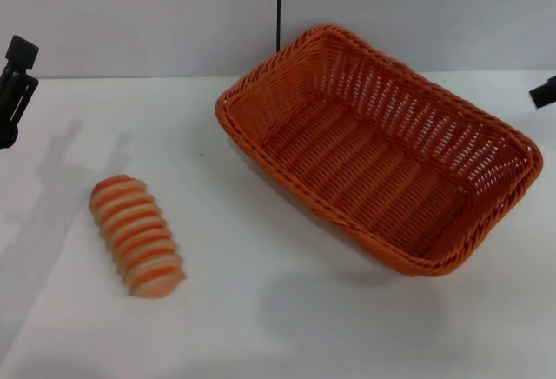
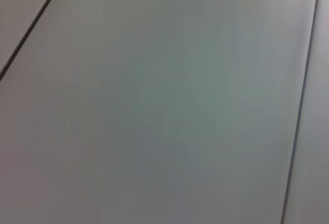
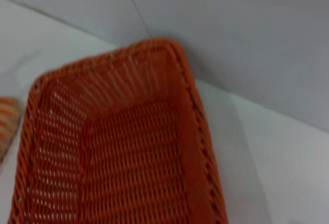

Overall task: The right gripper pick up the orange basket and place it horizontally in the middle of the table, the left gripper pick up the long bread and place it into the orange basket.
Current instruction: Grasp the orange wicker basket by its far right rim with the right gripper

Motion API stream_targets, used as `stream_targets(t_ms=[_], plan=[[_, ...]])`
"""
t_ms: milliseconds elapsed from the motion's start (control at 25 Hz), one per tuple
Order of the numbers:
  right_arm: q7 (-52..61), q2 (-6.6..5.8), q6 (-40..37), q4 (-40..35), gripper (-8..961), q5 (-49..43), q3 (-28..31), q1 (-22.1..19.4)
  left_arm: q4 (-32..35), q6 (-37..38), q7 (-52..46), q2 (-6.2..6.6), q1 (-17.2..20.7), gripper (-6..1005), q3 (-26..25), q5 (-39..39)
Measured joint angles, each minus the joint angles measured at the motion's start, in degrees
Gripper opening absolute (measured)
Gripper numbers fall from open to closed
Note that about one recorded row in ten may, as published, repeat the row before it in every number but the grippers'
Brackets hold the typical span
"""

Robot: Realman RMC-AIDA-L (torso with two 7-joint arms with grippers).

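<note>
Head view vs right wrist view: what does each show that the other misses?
Head view only: the whole long bread lying apart from the basket, the left gripper at the left edge, and a bit of the right gripper at the right edge. Right wrist view only: nothing extra, just a closer look at the weave. Both: the empty orange basket, the table, and the grey wall.

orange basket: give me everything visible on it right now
The orange basket is a large rectangular woven wicker-style piece with a braided rim, slatted flaring sides and a tightly woven floor. It sits upright and empty on the white table, right of centre, set diagonally with one corner toward the back wall. Nothing but the table touches it: the long bread lies apart to its left, and neither the left gripper nor the right gripper, both at the view's edges, reaches it.
</note>
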Motion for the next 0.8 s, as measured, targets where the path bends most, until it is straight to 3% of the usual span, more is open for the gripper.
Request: stream_targets(t_ms=[240,800], plan=[[-1.26,1.24,-1.83,-2.56,479,-0.53,-1.45,0.77,-0.04,-0.37,0.00,0.02,0.12,844,0.57,-0.01],[-2.05,2.19,-7.07,-7.03,481,-1.43,-5.82,0.94,-0.63,-0.45,0.00,0.11,0.19,844,0.62,0.00]])
